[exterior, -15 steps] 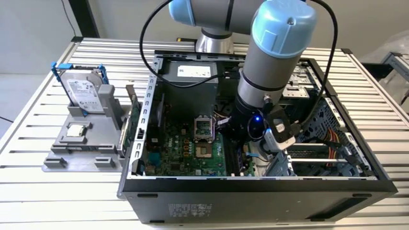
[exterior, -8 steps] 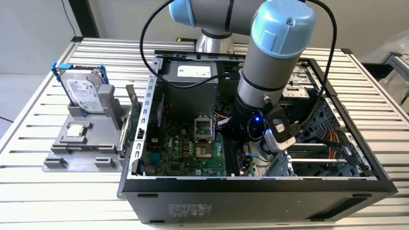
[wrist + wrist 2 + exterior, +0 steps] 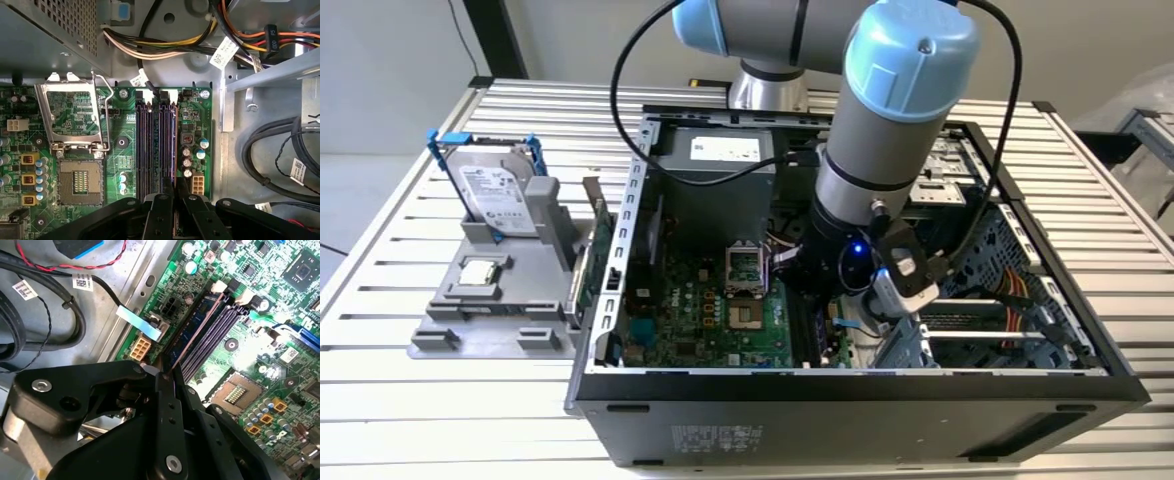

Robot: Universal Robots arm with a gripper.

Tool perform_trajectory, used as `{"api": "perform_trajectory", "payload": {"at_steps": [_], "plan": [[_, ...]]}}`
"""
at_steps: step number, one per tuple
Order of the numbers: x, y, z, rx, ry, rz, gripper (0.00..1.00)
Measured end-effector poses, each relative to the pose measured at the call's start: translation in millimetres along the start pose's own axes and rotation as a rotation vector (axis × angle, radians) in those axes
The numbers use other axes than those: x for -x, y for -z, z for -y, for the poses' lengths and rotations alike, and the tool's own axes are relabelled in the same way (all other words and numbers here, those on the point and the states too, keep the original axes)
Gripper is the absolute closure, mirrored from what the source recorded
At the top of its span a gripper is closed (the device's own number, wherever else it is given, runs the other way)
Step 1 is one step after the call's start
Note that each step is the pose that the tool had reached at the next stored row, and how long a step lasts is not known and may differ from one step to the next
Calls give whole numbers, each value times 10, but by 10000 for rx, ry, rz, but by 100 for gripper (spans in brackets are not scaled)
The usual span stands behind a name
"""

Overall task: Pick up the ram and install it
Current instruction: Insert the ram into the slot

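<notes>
A: Item: ram (image 3: 192, 335). Location?

B: Standing in the outer slot (image 3: 172, 145), gripper (image 3: 167, 377) pinched narrow on its near end.

A: Risk?

B: Uneven seating, if the far end isn't home; the board (image 3: 195, 120) could flex.

A: Views?

B: Second wrist view shows the stick's blue face; the first, seemingly, just its edge.
</notes>
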State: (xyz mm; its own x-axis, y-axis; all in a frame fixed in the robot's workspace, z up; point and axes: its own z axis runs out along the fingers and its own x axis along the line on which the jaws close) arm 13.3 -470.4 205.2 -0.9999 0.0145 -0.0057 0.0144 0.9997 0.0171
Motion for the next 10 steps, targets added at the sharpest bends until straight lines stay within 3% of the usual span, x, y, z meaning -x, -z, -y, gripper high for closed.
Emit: {"api": "perform_trajectory", "payload": {"at_steps": [10], "plan": [[3, 2, 4, 26, 57, -2, 100]]}}
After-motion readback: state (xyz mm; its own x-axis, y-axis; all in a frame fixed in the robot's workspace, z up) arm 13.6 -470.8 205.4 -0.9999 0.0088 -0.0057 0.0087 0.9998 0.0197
